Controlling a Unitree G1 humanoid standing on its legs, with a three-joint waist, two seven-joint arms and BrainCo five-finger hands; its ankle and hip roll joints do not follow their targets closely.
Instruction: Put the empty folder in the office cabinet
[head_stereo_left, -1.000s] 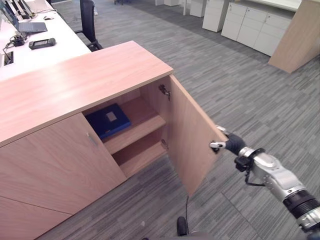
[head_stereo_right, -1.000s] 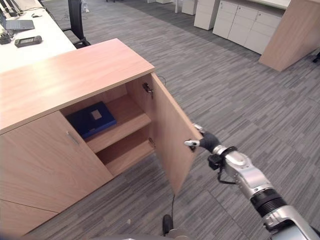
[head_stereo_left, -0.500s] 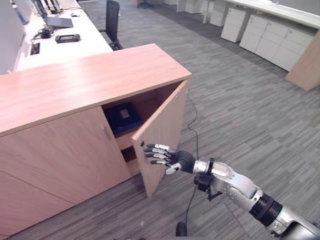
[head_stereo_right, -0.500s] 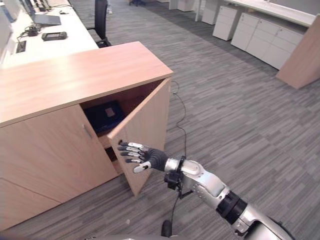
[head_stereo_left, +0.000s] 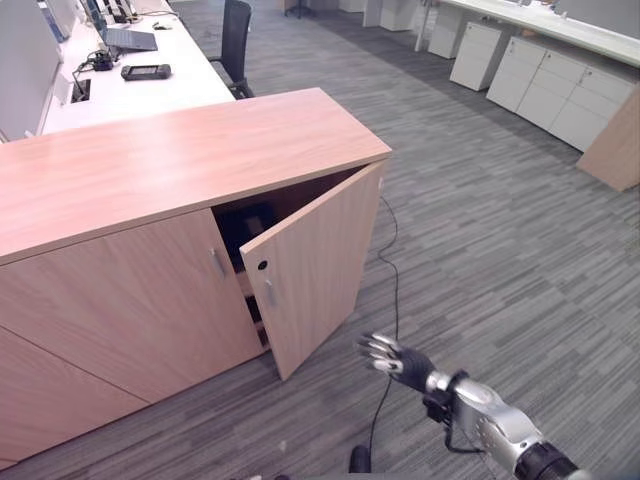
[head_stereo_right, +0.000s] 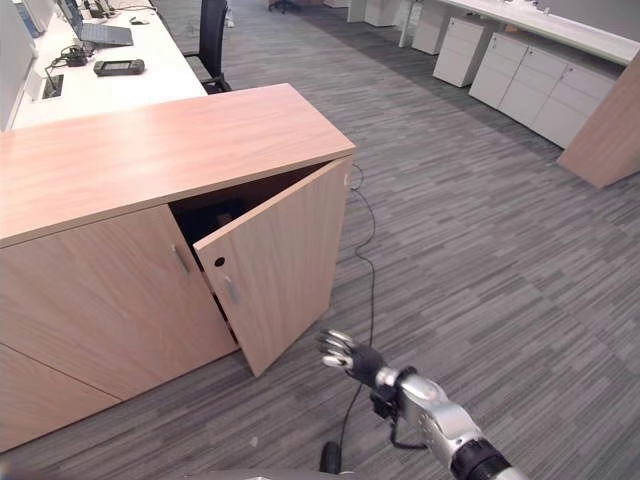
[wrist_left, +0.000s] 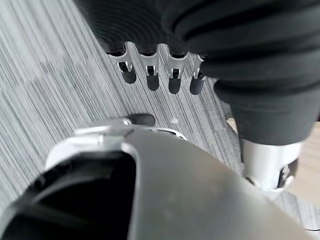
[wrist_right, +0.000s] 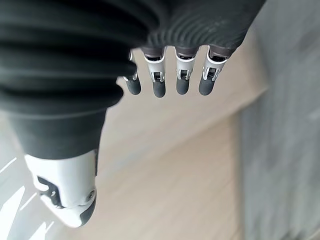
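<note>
Folder (head_stereo_left: 252, 222) lay inside the cabinet (head_stereo_left: 180, 160), on the upper shelf behind the right door (head_stereo_left: 315, 265); I saw just a dark sliver of it in the gap. Compared with half a second earlier, the door had swung further toward closed, standing ajar at a narrow angle, and less of the folder was exposed. My right hand (head_stereo_left: 395, 360) had dropped away from the door and hung low over the carpet (head_stereo_left: 500, 230), well apart from the door edge, fingers spread and loosely extended, holding nothing. The right wrist view showed its fingers (wrist_right: 182, 82) straight, with pale wood blurred beyond them.

I could not read the folder's orientation or long axis; too little of it showed. The shelf itself was hidden behind the door.

My left hand (wrist_left: 160, 75) hung over the carpet, fingers relaxed and empty.

A white desk (head_stereo_left: 150, 85) stood behind the cabinet, with a chair (head_stereo_left: 235, 40) beside it.
</note>
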